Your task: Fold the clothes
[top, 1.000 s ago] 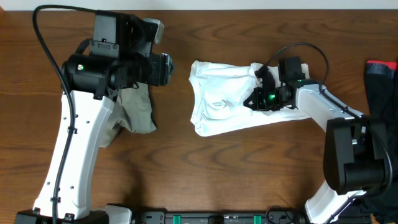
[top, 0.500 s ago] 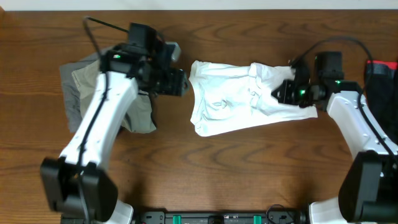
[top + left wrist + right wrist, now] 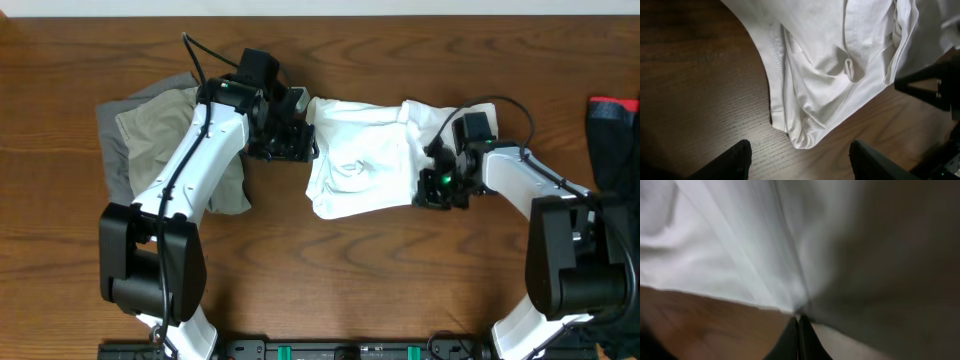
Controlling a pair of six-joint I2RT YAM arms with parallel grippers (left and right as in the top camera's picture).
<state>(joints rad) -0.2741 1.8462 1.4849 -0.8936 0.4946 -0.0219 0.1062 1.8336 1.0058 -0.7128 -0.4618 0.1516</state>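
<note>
The shirt (image 3: 360,165) lies bunched mid-frame on the desk (image 3: 300,290), long axis running left to right. The right pincer (image 3: 437,185) is pressed together at the middle of its near edge, pinching cloth. The left pincer (image 3: 300,140) is spread at the shirt's left edge, with the hem corner just ahead of it. I'd guess that's the end it grabs next.

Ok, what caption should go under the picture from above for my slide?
Right gripper pinches the crumpled white T-shirt while the open left gripper hovers at its left edge.

Dark brown wood-grain table (image 3: 300,290), pale strip (image 3: 320,6) along far edge.
</note>
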